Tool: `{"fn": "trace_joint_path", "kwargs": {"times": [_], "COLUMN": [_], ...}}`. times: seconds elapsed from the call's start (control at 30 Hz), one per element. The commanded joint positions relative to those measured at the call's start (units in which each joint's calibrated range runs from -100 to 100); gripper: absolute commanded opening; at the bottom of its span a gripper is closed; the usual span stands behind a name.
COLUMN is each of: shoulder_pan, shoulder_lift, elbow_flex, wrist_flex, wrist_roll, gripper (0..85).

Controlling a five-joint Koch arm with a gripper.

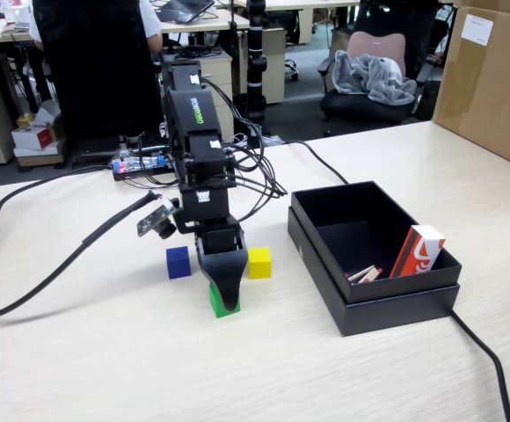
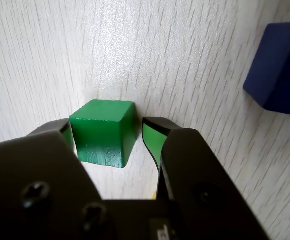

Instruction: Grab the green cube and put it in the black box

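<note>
At frame centre of the wrist view, the end effector (image 2: 107, 137) straddles the green cube (image 2: 104, 131), jaws parted; closing comes next, then carrying to the black box (image 1: 371, 308).

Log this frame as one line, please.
stage: pre-grasp | pincer: open, straddling green cube on table | black box: cube not in

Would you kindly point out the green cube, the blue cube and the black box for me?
green cube (image 2: 104, 131): wrist view, on its front face between the jaws.
blue cube (image 1: 178, 262): fixed view, on its front face.
black box (image 1: 396, 307): fixed view, on its near outer wall.
</note>
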Motion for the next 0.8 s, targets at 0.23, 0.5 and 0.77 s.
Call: {"fn": "trace_joint_path", "kwargs": {"times": [0.23,0.5,0.77], "shoulder_pan": [0.1,1.8,7.4], "shoulder_lift": [-0.8,-22.4,-46.4], "elbow_flex": [3.7,-1.2,-1.5], "wrist_flex": [1.3,-3.9,-6.3], "wrist_roll": [0.7,1.9,3.0], "gripper": [0.9,0.9,0.9]}}
